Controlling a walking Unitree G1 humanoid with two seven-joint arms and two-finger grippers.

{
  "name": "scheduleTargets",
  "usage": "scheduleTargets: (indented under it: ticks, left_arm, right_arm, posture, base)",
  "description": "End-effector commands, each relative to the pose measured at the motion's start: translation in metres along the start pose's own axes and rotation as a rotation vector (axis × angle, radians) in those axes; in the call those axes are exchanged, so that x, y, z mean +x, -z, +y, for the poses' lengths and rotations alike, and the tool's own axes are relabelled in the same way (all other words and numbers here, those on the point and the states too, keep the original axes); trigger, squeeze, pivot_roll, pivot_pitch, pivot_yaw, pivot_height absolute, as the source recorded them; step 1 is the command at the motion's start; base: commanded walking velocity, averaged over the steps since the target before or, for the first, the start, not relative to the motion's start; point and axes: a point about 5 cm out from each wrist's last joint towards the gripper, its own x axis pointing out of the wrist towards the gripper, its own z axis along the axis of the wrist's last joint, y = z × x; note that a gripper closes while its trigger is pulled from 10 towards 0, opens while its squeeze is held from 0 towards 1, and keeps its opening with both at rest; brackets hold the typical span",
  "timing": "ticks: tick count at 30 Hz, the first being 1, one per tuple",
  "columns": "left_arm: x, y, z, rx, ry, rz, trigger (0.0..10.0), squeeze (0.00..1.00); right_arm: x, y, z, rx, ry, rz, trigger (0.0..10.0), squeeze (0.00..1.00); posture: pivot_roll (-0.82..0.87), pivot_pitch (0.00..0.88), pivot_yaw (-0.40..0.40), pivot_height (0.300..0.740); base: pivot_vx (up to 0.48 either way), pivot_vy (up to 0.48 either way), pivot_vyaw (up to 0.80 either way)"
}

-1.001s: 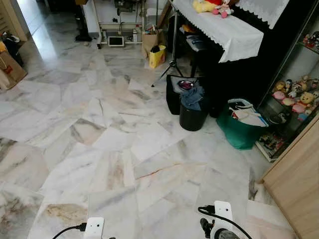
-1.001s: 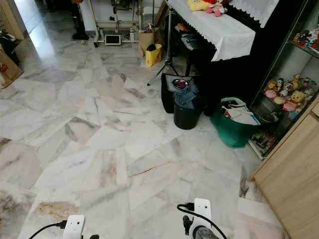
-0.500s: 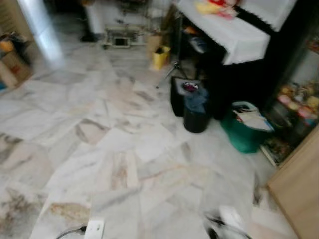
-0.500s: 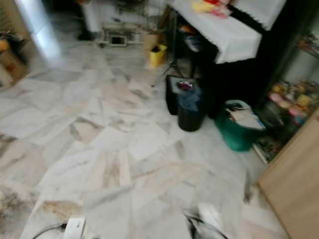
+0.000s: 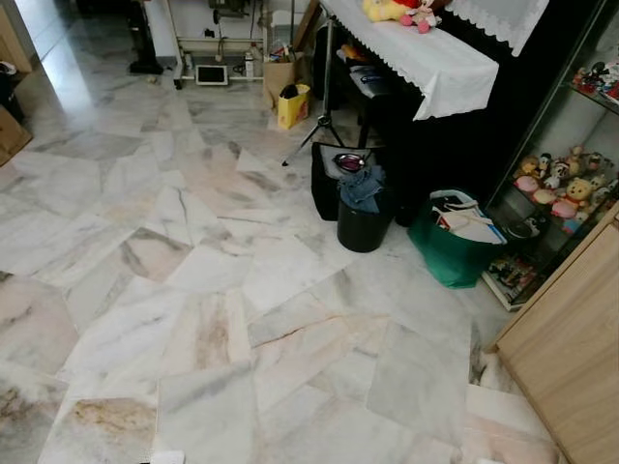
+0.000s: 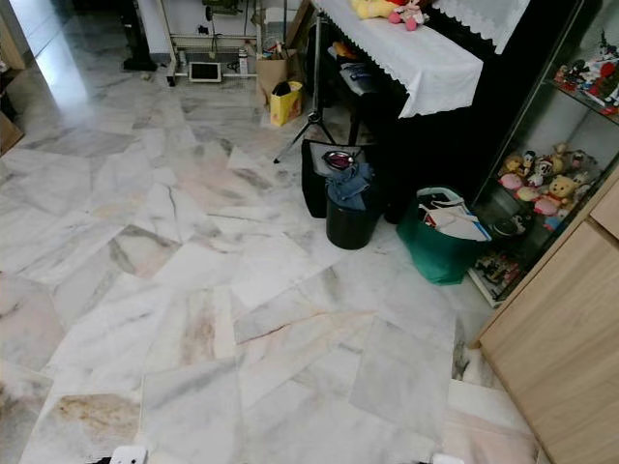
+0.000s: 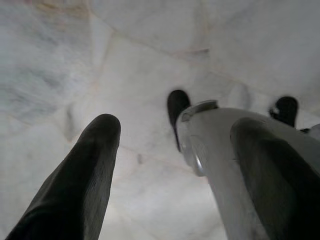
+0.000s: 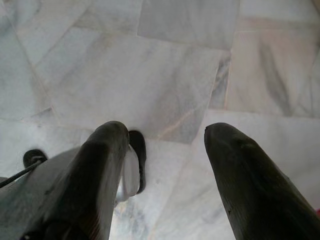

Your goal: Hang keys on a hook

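My left gripper (image 7: 175,150) hangs low over the marble floor (image 5: 222,290), open, with nothing between its black fingers (image 7: 95,160). A silver leg and dark foot of the robot's own body lie behind it. My right gripper (image 8: 167,145) also hangs above the floor tiles, open and empty, its two fingertips (image 8: 235,155) well apart. A white corner of the left wrist (image 6: 128,454) peeks in at the bottom edge of the right eye view.
A black piano with a white lace cloth (image 5: 426,58) stands at the back right. A black bin (image 5: 363,217) and a green bag (image 5: 450,251) sit before it. A glass cabinet of toys (image 5: 571,184) and a wooden cabinet (image 5: 571,358) line the right side. Open marble floor lies ahead and left.
The whole picture has shifted and sharpened after a blurred moment, so the camera has moved. Both white wrist housings have sunk to or below the bottom edge.
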Motion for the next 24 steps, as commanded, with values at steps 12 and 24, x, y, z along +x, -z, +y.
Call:
scheduleTargets:
  ticks: [12, 24]
  left_arm:
    - [0.001, -0.011, 0.01, 0.074, -0.039, -0.019, 10.0, 0.0]
    - [0.002, -0.011, -0.002, 0.003, -0.014, -0.026, 10.0, 0.0]
  right_arm:
    - [0.004, -0.006, 0.012, 0.051, -0.03, -0.023, 10.0, 0.0]
    - [0.005, -0.007, 0.011, 0.017, -0.048, -0.004, 10.0, 0.0]
  posture:
    - [-0.03, 0.0, -0.049, 0.74]
    - [-0.02, 0.0, -0.062, 0.74]
  base:
    - [0.0, 0.0, -0.39]
    - [0.0, 0.0, -0.79]
